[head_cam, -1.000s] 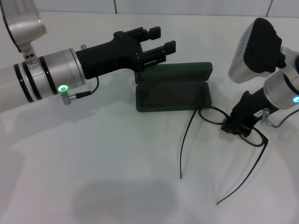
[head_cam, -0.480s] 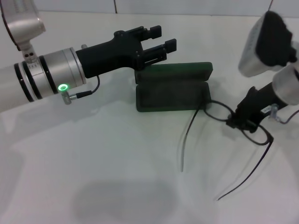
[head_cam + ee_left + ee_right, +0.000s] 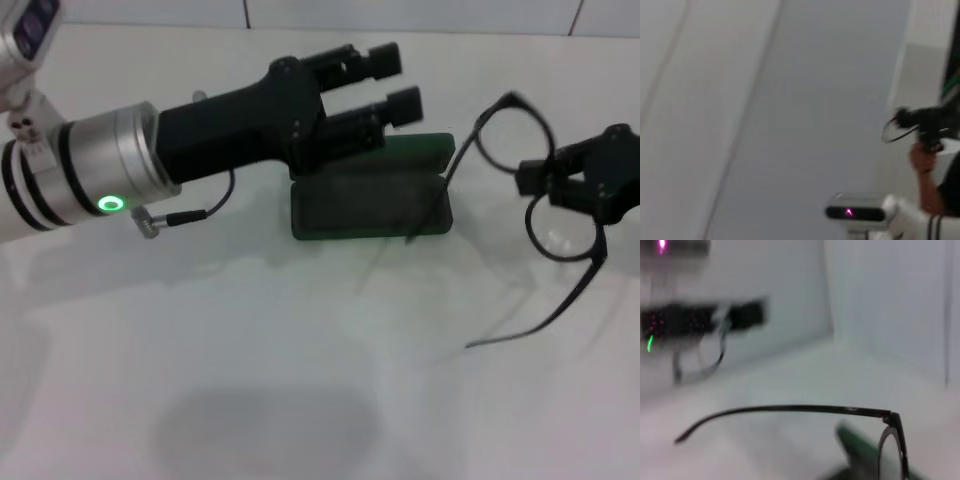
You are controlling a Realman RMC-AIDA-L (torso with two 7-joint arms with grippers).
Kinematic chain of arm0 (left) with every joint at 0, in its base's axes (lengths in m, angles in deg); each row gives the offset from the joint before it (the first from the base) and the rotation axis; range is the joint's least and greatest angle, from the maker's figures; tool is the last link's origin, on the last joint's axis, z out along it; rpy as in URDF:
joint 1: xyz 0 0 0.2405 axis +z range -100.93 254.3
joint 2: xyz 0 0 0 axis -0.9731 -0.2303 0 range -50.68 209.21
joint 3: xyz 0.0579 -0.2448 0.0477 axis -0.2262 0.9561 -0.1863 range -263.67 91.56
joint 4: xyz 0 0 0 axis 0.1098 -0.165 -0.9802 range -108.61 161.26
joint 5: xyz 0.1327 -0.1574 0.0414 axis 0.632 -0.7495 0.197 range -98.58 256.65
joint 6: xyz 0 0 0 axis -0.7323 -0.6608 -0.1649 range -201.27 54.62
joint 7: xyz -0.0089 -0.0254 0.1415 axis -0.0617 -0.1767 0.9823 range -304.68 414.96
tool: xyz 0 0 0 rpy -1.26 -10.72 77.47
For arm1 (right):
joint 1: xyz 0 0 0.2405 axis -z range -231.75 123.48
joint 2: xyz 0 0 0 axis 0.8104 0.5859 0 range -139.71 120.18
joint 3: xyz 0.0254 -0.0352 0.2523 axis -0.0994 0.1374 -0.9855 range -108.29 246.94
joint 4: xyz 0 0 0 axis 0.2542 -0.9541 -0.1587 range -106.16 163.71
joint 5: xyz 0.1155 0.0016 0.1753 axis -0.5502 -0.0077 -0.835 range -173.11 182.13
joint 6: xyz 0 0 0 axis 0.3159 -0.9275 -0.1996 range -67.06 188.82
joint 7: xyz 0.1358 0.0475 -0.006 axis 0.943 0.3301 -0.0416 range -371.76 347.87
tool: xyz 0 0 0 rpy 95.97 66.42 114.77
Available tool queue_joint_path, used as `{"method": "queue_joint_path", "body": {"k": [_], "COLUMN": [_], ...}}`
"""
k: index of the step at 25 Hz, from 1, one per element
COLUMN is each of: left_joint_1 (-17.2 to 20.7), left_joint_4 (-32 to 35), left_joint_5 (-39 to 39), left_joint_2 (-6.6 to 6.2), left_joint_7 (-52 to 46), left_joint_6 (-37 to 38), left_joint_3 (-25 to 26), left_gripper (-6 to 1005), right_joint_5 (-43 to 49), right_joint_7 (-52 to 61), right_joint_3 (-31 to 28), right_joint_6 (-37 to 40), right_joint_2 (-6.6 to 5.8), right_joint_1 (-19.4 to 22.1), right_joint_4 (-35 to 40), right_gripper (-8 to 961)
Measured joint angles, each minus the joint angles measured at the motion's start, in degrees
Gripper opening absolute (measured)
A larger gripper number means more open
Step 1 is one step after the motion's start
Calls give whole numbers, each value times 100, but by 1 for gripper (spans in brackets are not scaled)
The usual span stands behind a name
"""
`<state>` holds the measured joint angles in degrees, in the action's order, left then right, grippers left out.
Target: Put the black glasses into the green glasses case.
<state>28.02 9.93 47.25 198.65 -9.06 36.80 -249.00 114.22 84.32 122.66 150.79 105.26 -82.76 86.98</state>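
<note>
Head view: the green glasses case (image 3: 372, 190) lies open on the white table (image 3: 250, 380), a little above centre of the frame, lid tilted back toward the far wall. The left gripper (image 3: 393, 83) reaches in from the left edge and hangs over the case's lid side, its two fingers apart with nothing between them.

At the right edge of the frame, the right gripper (image 3: 535, 183) is clenched on the black glasses (image 3: 545, 205), pinching the frame between the two lenses. The glasses are in the air, clear of the table, just to the right of the case. One lens (image 3: 500, 130) sits above the grip, the other below. One temple arm (image 3: 535, 320) trails down toward lower centre; the other angles toward the case's right end, though whether it touches the case is unclear.

Right wrist view: a temple arm (image 3: 785, 411) crosses the middle of the frame, with a strip of the green case (image 3: 865, 445) blurred beneath it.
</note>
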Motion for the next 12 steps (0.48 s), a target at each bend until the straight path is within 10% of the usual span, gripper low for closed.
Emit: {"method": "queue_joint_path", "body": {"k": [5, 12], "left_joint_1": [16, -116], "left_joint_4": [-36, 57], "left_joint_5": [-44, 348], "left_joint_2": [-3, 20], "left_joint_7": [-56, -162], "left_joint_6": [-52, -710], "left_joint_3": [0, 0], "left_gripper": [636, 636], "right_joint_5": [-977, -1424], "right_joint_7": [-1167, -1275], "right_joint_3": [-856, -1014], "right_joint_6": [558, 1035], "right_joint_2": [-270, -319], "right_joint_1": [-40, -56], "right_joint_4": [-1716, -1948], "right_gripper": [97, 98]}}
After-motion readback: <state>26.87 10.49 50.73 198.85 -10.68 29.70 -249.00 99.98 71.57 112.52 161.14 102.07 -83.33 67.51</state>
